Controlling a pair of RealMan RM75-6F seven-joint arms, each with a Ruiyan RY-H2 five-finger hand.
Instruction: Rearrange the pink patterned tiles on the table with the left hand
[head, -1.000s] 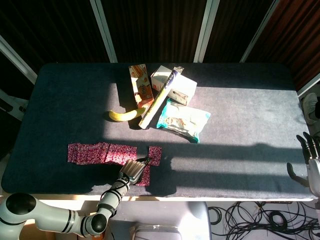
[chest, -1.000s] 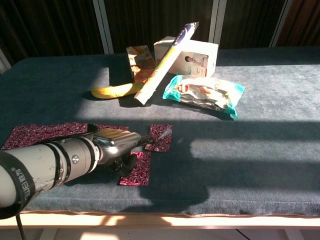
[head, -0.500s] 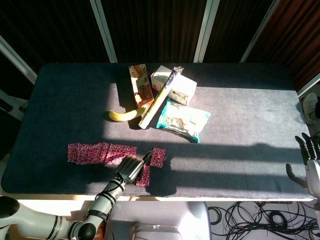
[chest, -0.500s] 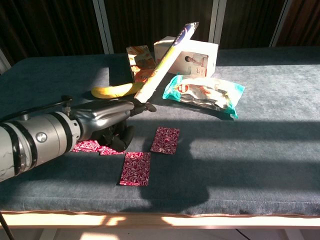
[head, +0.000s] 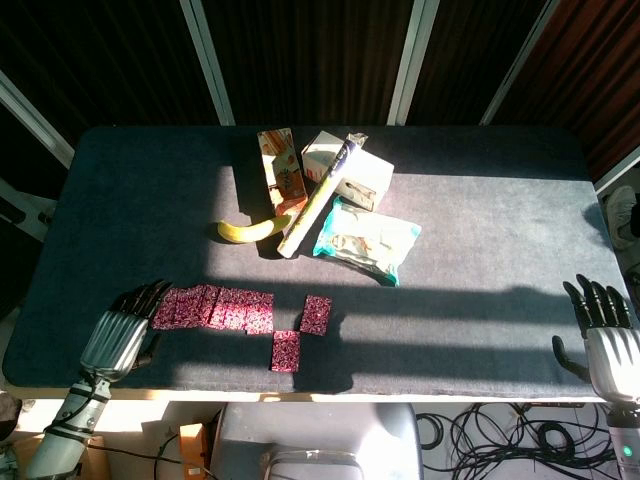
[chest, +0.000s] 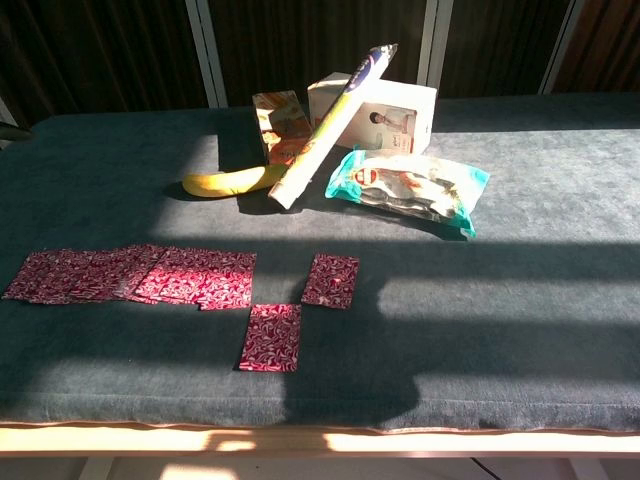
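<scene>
A row of overlapping pink patterned tiles (head: 213, 308) (chest: 140, 275) lies near the table's front left. Two single tiles lie apart from it: one (head: 316, 314) (chest: 331, 279) just right of the row, another (head: 286, 351) (chest: 271, 337) closer to the front edge. My left hand (head: 126, 326) hovers at the front left corner, over the row's left end, fingers spread and holding nothing; the chest view does not show it. My right hand (head: 600, 335) is over the table's right front corner, fingers apart and empty.
At the back middle stand a white box (head: 350, 168), an orange carton (head: 281, 170), a long tube (head: 320, 198) leaning across them, a banana (head: 250, 230) and a teal snack bag (head: 364, 239). The dark table cloth (head: 480, 250) is bare on the right.
My left hand has let go of the tile and pulled back left to the table's front left corner. The single tile now lies right of the row. The right hand barely moved.
</scene>
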